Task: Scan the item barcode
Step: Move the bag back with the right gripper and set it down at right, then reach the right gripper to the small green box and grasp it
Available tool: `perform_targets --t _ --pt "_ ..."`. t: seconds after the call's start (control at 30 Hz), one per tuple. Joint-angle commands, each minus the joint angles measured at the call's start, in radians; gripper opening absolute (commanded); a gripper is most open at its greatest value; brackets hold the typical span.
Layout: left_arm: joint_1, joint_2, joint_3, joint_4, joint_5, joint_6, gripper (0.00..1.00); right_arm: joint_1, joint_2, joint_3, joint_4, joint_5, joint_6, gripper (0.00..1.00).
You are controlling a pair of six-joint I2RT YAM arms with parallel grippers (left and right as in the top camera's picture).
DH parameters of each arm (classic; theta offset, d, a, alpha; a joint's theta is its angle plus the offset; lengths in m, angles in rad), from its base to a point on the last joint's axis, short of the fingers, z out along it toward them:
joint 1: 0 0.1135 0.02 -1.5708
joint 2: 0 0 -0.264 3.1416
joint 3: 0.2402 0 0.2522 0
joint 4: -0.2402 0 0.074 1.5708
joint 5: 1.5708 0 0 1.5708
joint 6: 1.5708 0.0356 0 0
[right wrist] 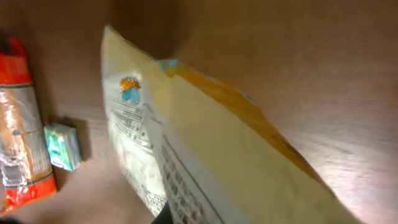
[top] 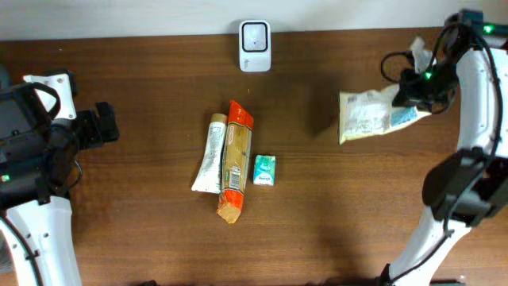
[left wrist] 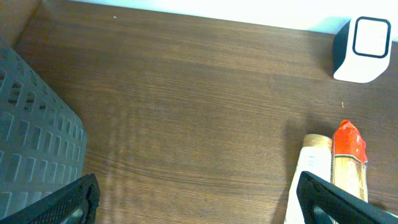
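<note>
Right pincer [top: 409, 86]: clamped shut on one pale yellow crinkled plastic pouch [top: 367, 115], raised off the brown wooden counter [top: 143, 230]. Left pincer [top: 107, 125]: spread wide, holding nothing. Between both pincers: one white tube [top: 209, 155], one long orange-ended packet [top: 233, 161], one small green carton [top: 264, 171], plus one white scanner block [top: 255, 45] at the counter's far edge.

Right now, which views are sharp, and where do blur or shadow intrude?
Overhead: sharp, evenly lit; the lifted pouch casts a soft shadow on the table beside it. Left wrist: crisp, scanner clear. Right wrist: pouch close to the lens and blurred, print unreadable; sheen on the table.
</note>
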Motion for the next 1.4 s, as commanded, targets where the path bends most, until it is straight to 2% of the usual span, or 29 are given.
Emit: perform_targets --t 0.0,0.1,0.17,0.23,0.27,0.3,0.37,0.47,0.53,0.6,0.77,0.83,0.93,1.07,1.2,1.3,1.37 --pt "0.001 -0.006 0.005 0.002 -0.006 -0.005 0.99 -0.058 0.098 0.003 -0.016 -0.033 -0.018 0.04" --pt "0.001 -0.006 0.005 0.002 -0.007 -0.005 0.99 -0.097 0.145 0.003 -0.018 0.014 -0.011 0.04" --pt "0.001 -0.006 0.005 0.002 -0.007 -0.005 0.99 -0.100 0.145 0.003 -0.029 0.139 -0.002 0.18" --pt "0.001 -0.006 0.005 0.002 -0.007 -0.005 0.99 -0.100 0.145 0.003 -0.039 0.280 0.081 0.29" --pt "0.001 -0.006 0.005 0.002 -0.007 -0.005 0.99 -0.100 0.144 0.004 -0.039 0.309 0.125 0.61" --pt "0.001 -0.006 0.005 0.002 -0.007 -0.006 0.99 -0.100 0.143 0.005 -0.042 0.304 0.128 0.99" --pt "0.001 -0.006 0.005 0.002 -0.007 -0.005 0.99 -0.100 0.142 0.011 -0.060 0.277 0.128 0.99" --pt "0.001 -0.006 0.005 0.002 -0.007 -0.005 0.99 -0.093 0.132 0.085 -0.115 0.132 0.128 0.99" --pt "0.001 -0.006 0.005 0.002 -0.006 -0.005 0.99 -0.071 0.109 0.160 -0.156 -0.014 0.128 0.99" --pt "0.001 -0.006 0.005 0.002 -0.007 -0.005 0.99 -0.001 0.078 0.163 -0.155 -0.212 0.118 0.99" --pt "0.001 -0.006 0.005 0.002 -0.007 -0.005 0.99 0.231 0.080 0.072 -0.081 -0.190 0.077 1.00" --pt "0.001 -0.006 0.005 0.002 -0.007 -0.005 0.99 0.358 0.080 -0.033 -0.025 -0.190 0.066 0.70" --pt "0.001 -0.006 0.005 0.002 -0.007 -0.005 0.99 0.490 0.080 -0.215 0.130 -0.190 0.205 0.53" --pt "0.001 -0.006 0.005 0.002 -0.007 -0.005 0.99 0.611 0.073 -0.317 0.322 -0.018 0.386 0.47" --pt "0.001 -0.006 0.005 0.002 -0.007 -0.005 0.99 0.691 -0.033 -0.318 0.334 0.121 0.449 0.47" --pt "0.001 -0.006 0.005 0.002 -0.007 -0.006 0.99 0.747 -0.077 -0.334 0.340 0.152 0.524 0.38" --pt "0.001 -0.006 0.005 0.002 -0.007 -0.005 0.99 0.780 -0.077 -0.393 0.376 0.169 0.579 0.37"
